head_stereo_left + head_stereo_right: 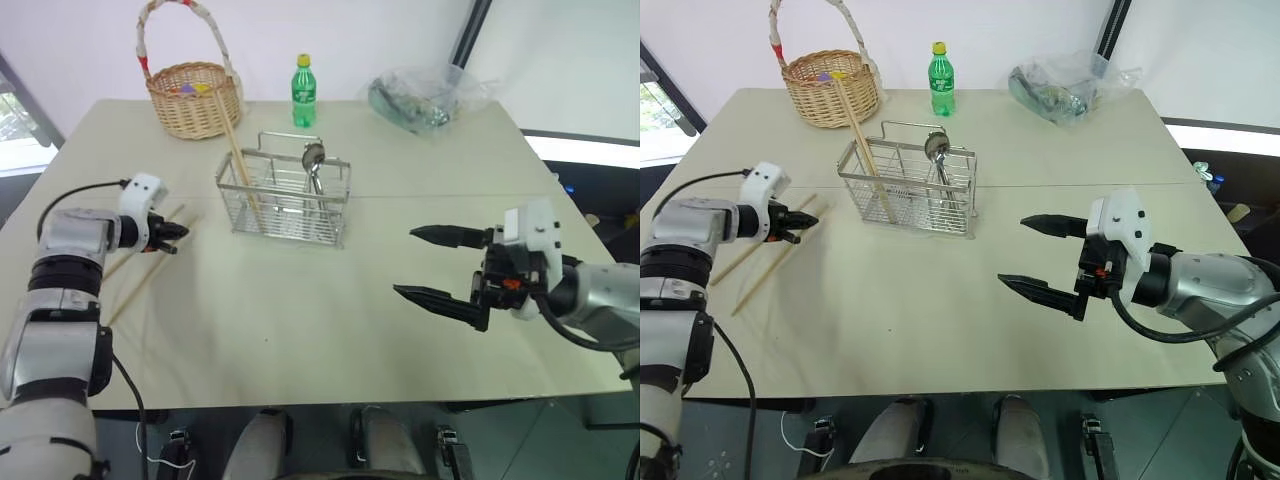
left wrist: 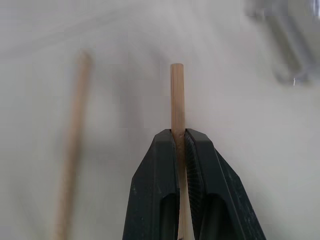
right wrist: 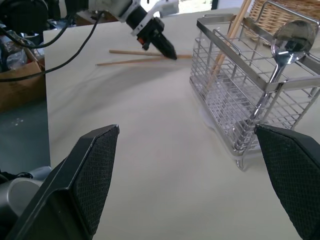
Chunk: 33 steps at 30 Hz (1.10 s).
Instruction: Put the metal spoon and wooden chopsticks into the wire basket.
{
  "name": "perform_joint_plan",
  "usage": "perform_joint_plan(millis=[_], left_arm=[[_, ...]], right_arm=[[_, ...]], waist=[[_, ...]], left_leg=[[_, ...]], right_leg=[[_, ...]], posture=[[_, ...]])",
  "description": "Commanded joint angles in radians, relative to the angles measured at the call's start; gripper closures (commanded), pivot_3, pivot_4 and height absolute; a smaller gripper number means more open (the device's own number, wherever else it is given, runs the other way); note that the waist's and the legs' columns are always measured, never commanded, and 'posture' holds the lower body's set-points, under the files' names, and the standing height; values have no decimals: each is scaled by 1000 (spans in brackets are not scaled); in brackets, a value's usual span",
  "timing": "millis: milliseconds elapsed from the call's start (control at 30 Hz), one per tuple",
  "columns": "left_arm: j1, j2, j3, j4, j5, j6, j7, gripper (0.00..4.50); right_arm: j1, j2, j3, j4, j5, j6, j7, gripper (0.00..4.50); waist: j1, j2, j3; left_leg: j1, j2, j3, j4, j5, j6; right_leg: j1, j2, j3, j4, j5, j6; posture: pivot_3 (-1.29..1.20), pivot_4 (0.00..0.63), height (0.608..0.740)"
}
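Chopstick point(image 2: 177, 100) end past clamped left gripper point(image 2: 182, 137).

**A:** ok so where's everything sitting on the table point(image 1: 300, 330)?

**B:** wire basket point(image 1: 284, 205) is mid-table, a bit toward the far side. The spoon point(image 1: 313, 165) stands in its right part, two chopsticks lean in its left part, top ends tipping back toward the wicker basket point(image 1: 193, 98).

**A:** and behind that?

**B:** wicker basket at the far left, bottle point(image 1: 303, 92) just right of it, plastic bag point(image 1: 425, 98) further right along the back edge.

**A:** other chopsticks?

**B:** two more point(image 1: 140, 275), left of the wire basket near the table's left edge. One is pinched in the left gripper point(image 1: 178, 232), the other lies beside it. Right gripper point(image 1: 432, 265) is over the right side, nearer the front.
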Motion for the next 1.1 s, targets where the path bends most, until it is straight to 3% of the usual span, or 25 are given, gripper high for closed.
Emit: perform_joint_plan(millis=[33,200,300,433,733,967,1100], left_arm=[[-11,22,191,-166,-107,-11,109,4458],[-94,-71,523,-468,-415,137,284,4458],[-149,-115,584,-550,-518,188,359,4458],[-253,-180,608,-539,-574,127,449,4458],[-316,-319,451,-402,-514,-85,394,4458],[-209,-365,271,-387,-388,-263,278,4458],[-156,-391,232,-387,-345,-342,277,4458]], right_arm=[[-15,-13,-22,2,4,-19,11,0],[-25,-25,-26,18,10,-9,16,0],[-31,-24,-18,23,9,-6,16,0],[-41,-19,-6,37,4,-8,18,0],[-40,1,-21,19,17,-3,-34,0],[-84,11,-81,22,66,22,-150,0],[-113,7,-106,30,110,40,-194,0]], waist=[[0,0,0],[2,-2,-1],[1,-1,-1],[2,-2,-1],[2,-2,-1],[-1,-1,0],[2,-2,0]], left_leg=[[0,0,0,0,0,0],[-2,0,-2,2,0,0],[0,-1,-2,2,0,0],[5,-1,-1,1,0,0],[7,-2,1,1,0,-1],[7,-2,2,1,0,-1],[6,-1,1,1,0,-1]], right_leg=[[0,0,0,0,0,0],[0,0,0,0,1,2],[3,0,-1,-1,2,3],[7,0,-1,-1,2,3],[9,0,0,-1,2,3],[8,0,1,-1,2,3],[8,0,1,-1,2,3]], posture=[[0,150,674],[0,150,674],[0,150,674],[0,150,674],[0,150,674],[0,150,674],[0,150,674]])
